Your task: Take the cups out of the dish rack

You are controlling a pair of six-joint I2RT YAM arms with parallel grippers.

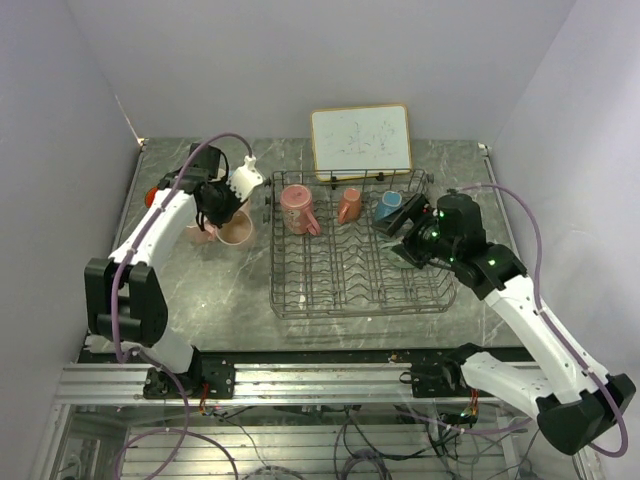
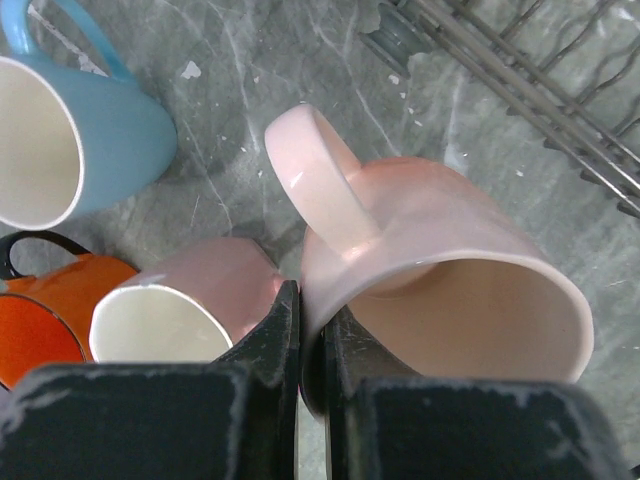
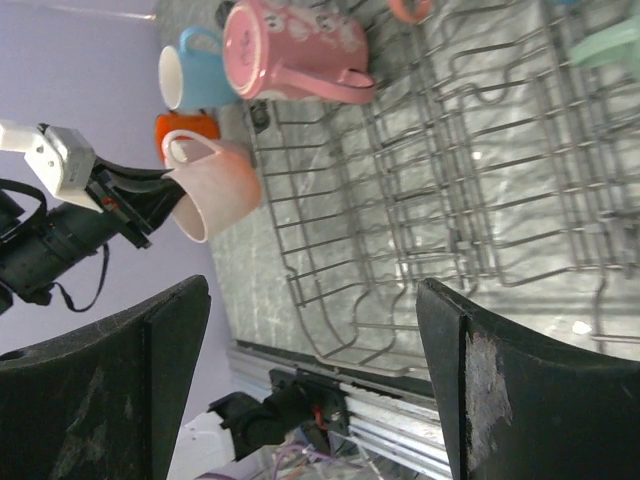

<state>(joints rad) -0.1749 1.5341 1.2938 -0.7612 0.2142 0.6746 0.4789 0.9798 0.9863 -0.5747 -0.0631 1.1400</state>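
The dish rack (image 1: 350, 280), a grey wire basket with rows of thin upright tines, is bare in its near rows. It sits on a grey, marble-veined counter (image 1: 200, 300). Above its right side hovers the right pincer (image 3: 315, 290), spread wide and holding nothing.

Left of the rack, the left pincer (image 2: 312, 308) is pressed together on the rim wall of a pale pink mug (image 2: 450, 250), which is tilted with its thick loop handle up. Whether it touches the counter I cannot tell. Beside it on the counter stand a dusty pink mug (image 2: 210, 290), an orange-red mug (image 2: 60, 300) and a light blue mug (image 2: 110, 130). All are glossy ceramic, the dusty pink and light blue ones with cream insides.

In the rack's far row are a spotted pink mug (image 1: 297, 205), a salmon mug and a blue mug, with a pale green mug in front of the blue one. By my count the job is about half done, with four out and four left. A wood-framed whiteboard (image 1: 360, 140) stands behind.
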